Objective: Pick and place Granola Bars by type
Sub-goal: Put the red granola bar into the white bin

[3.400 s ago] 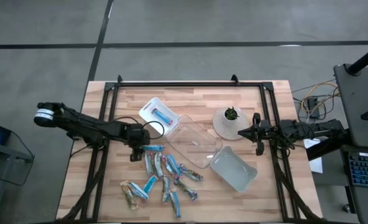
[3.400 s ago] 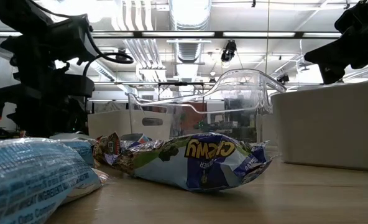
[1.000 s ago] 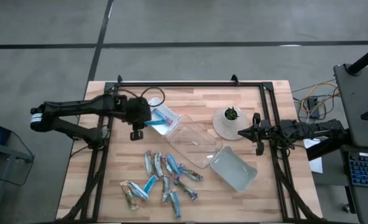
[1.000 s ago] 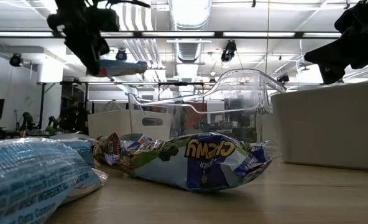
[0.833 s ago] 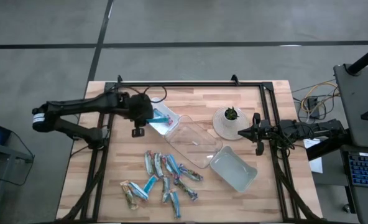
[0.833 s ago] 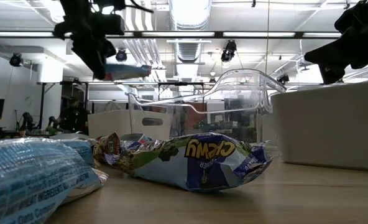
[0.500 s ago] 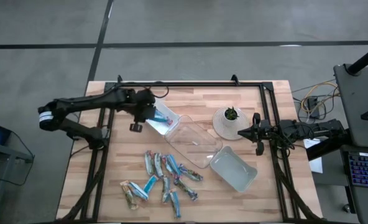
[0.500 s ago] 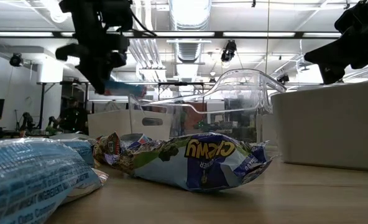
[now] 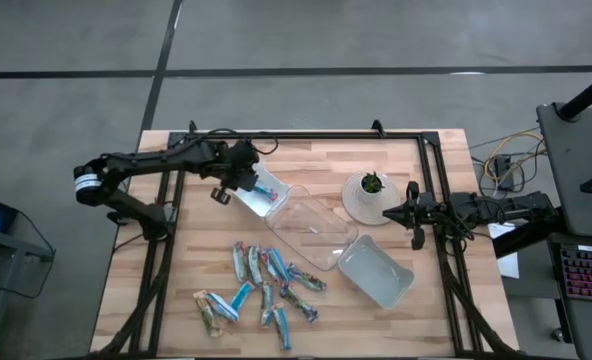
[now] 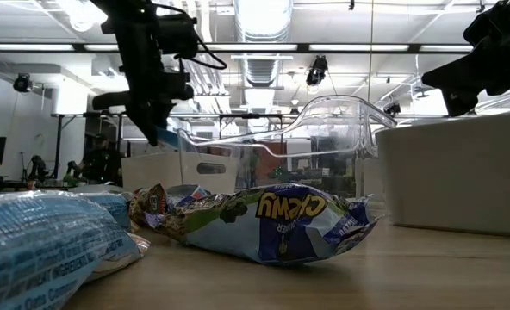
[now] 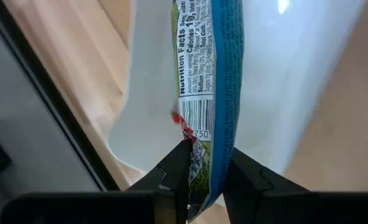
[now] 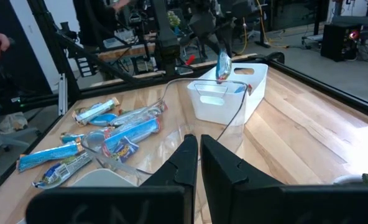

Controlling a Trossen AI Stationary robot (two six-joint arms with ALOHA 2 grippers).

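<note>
Left gripper [image 11: 204,163] moved over white tray [image 9: 248,178], pinching blue granola bar [image 11: 209,81] by crimped end; light, crinkly, slippery foil. Right gripper [image 12: 198,149] parked, fingers pressed together.

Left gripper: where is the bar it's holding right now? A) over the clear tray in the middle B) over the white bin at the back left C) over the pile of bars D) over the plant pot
B: the left gripper pinches a blue bar over the white bin, as the right wrist view also shows.

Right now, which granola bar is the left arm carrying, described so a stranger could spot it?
Find the white tray at the table's far left. The left gripper hangs over it, pinching one blue bar. It alone is in the air; the others lie on the wood.
</note>
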